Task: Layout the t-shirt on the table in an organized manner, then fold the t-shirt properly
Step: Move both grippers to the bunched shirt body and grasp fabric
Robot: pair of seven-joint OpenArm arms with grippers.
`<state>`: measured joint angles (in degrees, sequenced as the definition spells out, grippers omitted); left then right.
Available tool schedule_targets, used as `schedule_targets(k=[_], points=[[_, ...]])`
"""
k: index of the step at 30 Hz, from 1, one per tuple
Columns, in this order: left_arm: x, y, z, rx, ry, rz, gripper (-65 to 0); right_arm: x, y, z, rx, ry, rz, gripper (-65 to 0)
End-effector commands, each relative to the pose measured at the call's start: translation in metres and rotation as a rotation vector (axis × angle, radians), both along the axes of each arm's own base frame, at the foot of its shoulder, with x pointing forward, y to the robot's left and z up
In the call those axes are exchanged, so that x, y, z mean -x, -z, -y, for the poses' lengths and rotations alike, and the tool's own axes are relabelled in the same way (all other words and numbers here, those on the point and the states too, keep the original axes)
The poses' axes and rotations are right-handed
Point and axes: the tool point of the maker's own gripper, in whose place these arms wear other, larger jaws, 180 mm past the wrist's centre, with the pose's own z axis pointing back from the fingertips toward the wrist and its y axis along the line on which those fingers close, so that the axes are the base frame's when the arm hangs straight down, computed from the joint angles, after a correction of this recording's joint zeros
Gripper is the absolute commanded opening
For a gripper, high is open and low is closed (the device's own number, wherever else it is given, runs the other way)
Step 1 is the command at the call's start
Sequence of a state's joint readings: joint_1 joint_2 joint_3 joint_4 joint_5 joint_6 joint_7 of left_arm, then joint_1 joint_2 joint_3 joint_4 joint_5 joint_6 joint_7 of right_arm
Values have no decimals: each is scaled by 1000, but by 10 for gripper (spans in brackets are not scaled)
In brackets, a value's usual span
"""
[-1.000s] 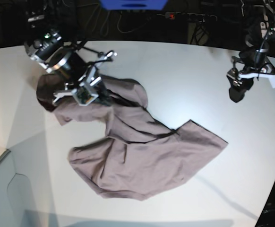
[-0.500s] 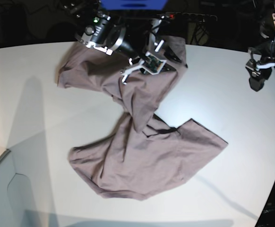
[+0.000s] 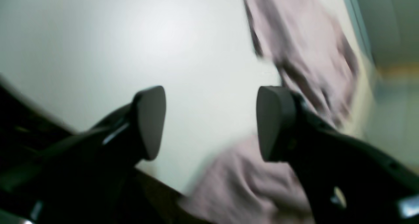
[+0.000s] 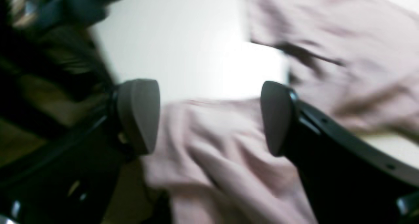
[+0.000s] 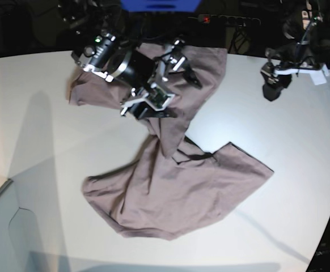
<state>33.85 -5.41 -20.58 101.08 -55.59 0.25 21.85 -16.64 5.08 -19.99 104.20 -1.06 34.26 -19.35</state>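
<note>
The mauve-grey t-shirt (image 5: 170, 192) lies crumpled on the white table (image 5: 278, 153); its body spreads across the near middle, and a twisted band runs up to a bunched part at the far edge. My right gripper (image 5: 162, 85) hovers over that far bunch with its jaws wide open and nothing between them. In the right wrist view the right gripper (image 4: 209, 117) frames blurred t-shirt (image 4: 222, 145) folds below. My left gripper (image 5: 270, 90) hangs open over bare table at the far right, apart from the cloth. In its wrist view the left gripper (image 3: 211, 122) shows table (image 3: 131, 37) and t-shirt (image 3: 304, 47) beyond.
A blue object (image 5: 159, 5) and a power strip with a red light (image 5: 204, 18) sit behind the table's curved far edge, among cables. The table's edge cuts in at the near left (image 5: 0, 192).
My right gripper carried one end of the shirt from the left to the far middle, then opened and let it go. The left arm swung leftward along the far right.
</note>
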Motion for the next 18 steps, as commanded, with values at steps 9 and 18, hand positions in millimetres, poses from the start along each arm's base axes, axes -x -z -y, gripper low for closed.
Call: schedule_targets(k=[9, 18], points=[[-13, 30, 110, 57, 281, -40, -230, -47, -8, 50, 13, 151, 61, -165], [-4, 41, 129, -54, 379, -68, -230, -52, -9, 56, 18, 169, 69, -165]])
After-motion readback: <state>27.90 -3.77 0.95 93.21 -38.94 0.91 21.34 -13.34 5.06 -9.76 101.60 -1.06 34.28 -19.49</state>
